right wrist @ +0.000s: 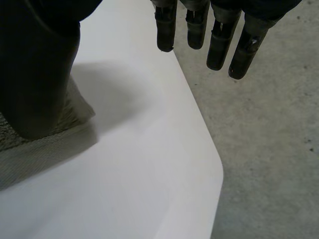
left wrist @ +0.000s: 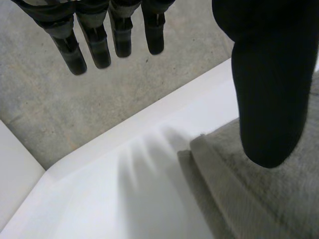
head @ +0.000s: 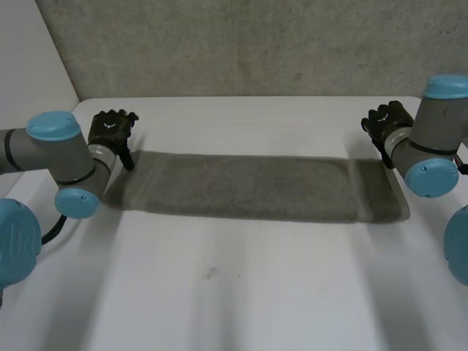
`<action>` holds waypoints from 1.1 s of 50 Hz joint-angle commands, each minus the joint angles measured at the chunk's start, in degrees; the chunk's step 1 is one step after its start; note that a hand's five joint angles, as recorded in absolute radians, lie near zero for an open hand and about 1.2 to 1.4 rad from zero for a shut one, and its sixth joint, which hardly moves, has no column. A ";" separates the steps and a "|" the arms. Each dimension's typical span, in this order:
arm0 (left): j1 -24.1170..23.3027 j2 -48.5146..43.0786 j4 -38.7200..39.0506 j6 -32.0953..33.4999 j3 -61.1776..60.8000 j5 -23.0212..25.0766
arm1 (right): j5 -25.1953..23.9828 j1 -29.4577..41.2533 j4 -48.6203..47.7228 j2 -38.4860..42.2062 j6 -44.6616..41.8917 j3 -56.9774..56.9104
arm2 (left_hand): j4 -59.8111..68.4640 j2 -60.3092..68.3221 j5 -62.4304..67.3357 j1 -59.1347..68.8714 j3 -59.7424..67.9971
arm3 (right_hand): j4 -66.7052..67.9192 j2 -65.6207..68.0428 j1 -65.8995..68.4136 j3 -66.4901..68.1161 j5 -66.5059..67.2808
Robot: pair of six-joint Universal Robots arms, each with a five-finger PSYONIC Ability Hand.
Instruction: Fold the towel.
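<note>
A grey towel (head: 256, 186) lies flat on the white table (head: 241, 292) as a long strip running left to right. My left hand (head: 111, 130) hovers at the towel's far left corner, open. In the left wrist view its fingers (left wrist: 94, 45) are straight and reach past the table edge, while the thumb (left wrist: 269, 89) hangs over the towel corner (left wrist: 259, 199). My right hand (head: 385, 123) is at the far right corner, also open. There the thumb (right wrist: 40, 74) hangs over the towel end (right wrist: 30, 154) and the fingers (right wrist: 219, 40) point beyond the table's rounded corner.
The table's far edge (head: 248, 99) runs just behind both hands, with grey concrete floor (head: 256, 44) beyond it. Bare white tabletop stretches in front of the towel. My two arms flank the towel at the left and right.
</note>
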 commanded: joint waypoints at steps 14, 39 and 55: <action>-0.40 33.79 0.37 -8.29 -33.55 -1.20 | -0.97 1.22 -0.21 -34.24 10.04 35.82 | -3.17 -3.07 -3.97 -3.42 -3.01 | -5.02 -3.88 -4.17 -4.04 -3.54; -1.02 46.89 23.40 -15.67 -61.41 -0.94 | -13.89 -8.19 -24.02 -42.62 21.21 73.92 | -3.00 -2.91 -3.80 -3.25 -2.85 | 5.49 6.64 6.34 6.47 6.97; -0.75 46.63 23.40 -15.67 -62.20 -0.94 | -15.30 -10.82 -31.93 -33.21 21.21 72.60 | -3.17 -3.07 -3.97 -3.42 -3.01 | 21.81 22.95 22.66 22.78 23.29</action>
